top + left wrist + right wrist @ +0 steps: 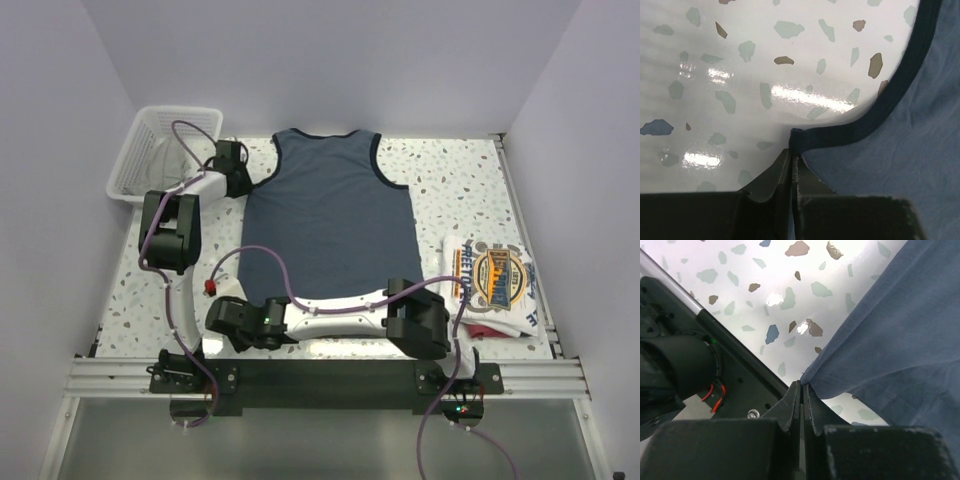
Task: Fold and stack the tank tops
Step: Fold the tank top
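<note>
Two closed pincers [791,157] [802,387] on blue top [330,215]

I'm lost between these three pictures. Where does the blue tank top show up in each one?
Top external: the slate-blue tank top lies flat mid-table, straps toward the far side.
Left wrist: its navy-trimmed armhole edge, right side, pinched by the left gripper.
Right wrist: its hem corner, right side, at the right gripper's shut tips.
Shared landmark: the speckled tabletop.
</note>
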Available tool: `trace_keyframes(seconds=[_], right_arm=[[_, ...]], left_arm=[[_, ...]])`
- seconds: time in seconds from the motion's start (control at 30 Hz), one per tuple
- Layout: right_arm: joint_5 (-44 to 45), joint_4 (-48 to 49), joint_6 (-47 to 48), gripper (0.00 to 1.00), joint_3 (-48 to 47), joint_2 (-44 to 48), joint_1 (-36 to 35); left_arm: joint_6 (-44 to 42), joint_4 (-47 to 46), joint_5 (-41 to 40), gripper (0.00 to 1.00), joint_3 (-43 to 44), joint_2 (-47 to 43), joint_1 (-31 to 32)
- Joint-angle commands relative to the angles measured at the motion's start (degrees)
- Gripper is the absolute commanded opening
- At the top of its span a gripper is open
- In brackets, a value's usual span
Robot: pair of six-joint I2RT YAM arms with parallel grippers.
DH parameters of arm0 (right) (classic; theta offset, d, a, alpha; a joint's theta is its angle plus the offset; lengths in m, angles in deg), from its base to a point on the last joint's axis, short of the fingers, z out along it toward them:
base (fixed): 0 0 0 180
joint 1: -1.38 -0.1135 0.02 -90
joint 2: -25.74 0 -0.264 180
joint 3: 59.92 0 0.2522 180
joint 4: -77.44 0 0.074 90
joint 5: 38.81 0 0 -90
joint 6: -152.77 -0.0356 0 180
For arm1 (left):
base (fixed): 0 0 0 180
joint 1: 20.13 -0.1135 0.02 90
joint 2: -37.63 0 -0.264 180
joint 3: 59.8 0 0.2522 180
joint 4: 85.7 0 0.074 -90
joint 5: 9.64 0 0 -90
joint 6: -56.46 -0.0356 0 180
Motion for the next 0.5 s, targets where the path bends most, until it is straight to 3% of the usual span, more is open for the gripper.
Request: trace_keyframes(seconds=[0.0,0.47], right_arm=[[-3.5,1.94,-0.38,0.0,0.58,6.71,-0.54],[-8.68,8.17,-6.18,0.0,14.12,17.34,4.12]], left_arm=[[0.29,-1.01,-3.02,0.0,2.71,-3.59,-1.05],[4.07,-1.18,1.2,0.0,6.32,-4.3,1.58]])
